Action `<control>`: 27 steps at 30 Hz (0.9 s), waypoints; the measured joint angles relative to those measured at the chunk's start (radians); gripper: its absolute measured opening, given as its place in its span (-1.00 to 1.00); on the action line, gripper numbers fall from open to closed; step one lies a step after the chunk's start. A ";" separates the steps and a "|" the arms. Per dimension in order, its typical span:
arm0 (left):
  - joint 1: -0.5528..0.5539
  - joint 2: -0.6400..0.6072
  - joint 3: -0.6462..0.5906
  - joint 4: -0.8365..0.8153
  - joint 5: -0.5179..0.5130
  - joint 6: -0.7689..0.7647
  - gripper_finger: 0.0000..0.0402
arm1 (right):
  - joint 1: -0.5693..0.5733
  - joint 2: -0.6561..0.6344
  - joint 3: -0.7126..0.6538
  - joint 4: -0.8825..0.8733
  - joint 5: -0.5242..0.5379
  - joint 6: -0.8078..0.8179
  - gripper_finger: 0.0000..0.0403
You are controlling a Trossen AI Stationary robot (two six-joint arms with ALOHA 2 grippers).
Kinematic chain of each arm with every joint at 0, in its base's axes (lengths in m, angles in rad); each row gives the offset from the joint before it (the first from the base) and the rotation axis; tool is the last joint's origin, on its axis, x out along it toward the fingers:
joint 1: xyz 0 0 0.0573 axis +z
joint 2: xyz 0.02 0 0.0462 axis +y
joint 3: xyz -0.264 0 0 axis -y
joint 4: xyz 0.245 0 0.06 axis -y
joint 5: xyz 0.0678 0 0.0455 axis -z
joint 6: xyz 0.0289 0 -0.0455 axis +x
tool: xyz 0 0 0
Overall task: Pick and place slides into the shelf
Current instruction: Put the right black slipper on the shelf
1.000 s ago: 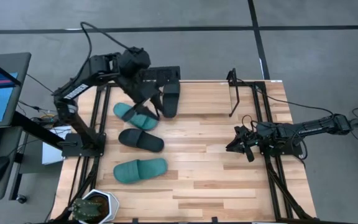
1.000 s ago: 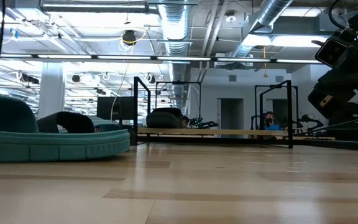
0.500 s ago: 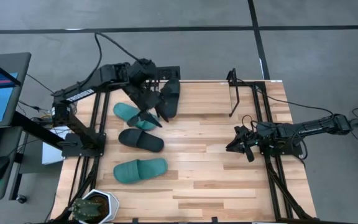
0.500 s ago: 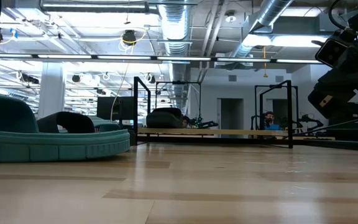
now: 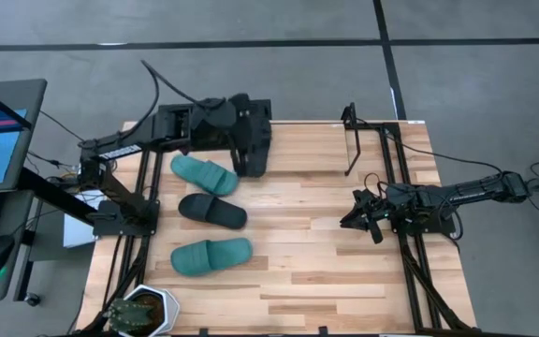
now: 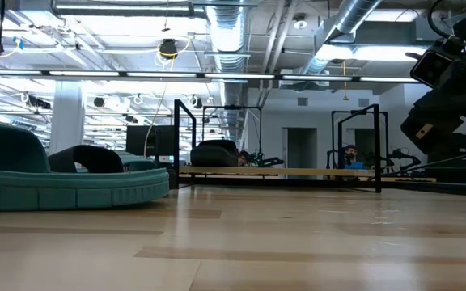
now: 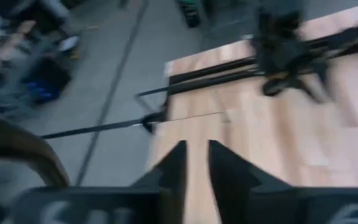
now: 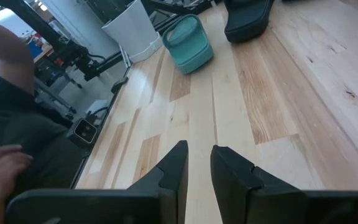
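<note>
Four slides lie sole-down on the table's left half. A teal slide (image 5: pixel 204 173) is farthest left, with a black slide (image 5: pixel 211 210) and a second teal slide (image 5: pixel 211 256) nearer. A second black slide (image 5: pixel 256 150) lies at the far edge. My left gripper (image 5: pixel 251 133) hangs shut and empty above that far black slide, fingers slanting down and pointing to the table's right (image 7: pixel 196 168). My right gripper (image 5: pixel 348 221) waits part open at the right edge (image 8: pixel 199 165). The shelf (image 5: pixel 352 140), a wooden board on thin black rod frames, stands at the middle of the far edge.
A black slotted grille (image 5: pixel 241 112) sits at the far edge behind the left gripper. A potted plant (image 5: pixel 138 312) stands at the near left corner. A person's sleeve and hand (image 8: pixel 5 158) show beyond the table's near side. Bare wood lies between the slides and the right arm.
My left gripper has moved from above the gap between the far teal and far black slides toward the far edge. It has tipped from pointing down to slanting down toward the table's right. The far teal slide now shows whole. No slide has moved.
</note>
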 joint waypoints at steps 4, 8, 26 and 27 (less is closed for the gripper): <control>0.050 0.000 0.000 0.021 -0.002 -0.002 -0.96 | 0.000 0.000 0.000 0.000 0.000 0.000 -0.71; 0.113 0.001 0.000 0.004 0.003 -0.064 -0.99 | 0.000 0.000 0.000 0.000 0.000 0.000 -0.71; 0.413 0.382 0.361 0.026 0.424 -0.240 -1.00 | 0.000 0.000 0.000 0.000 -0.003 0.000 -0.71; 0.427 0.399 0.383 0.031 0.427 -0.243 -1.00 | 0.000 0.002 0.000 0.000 -0.002 0.000 -0.71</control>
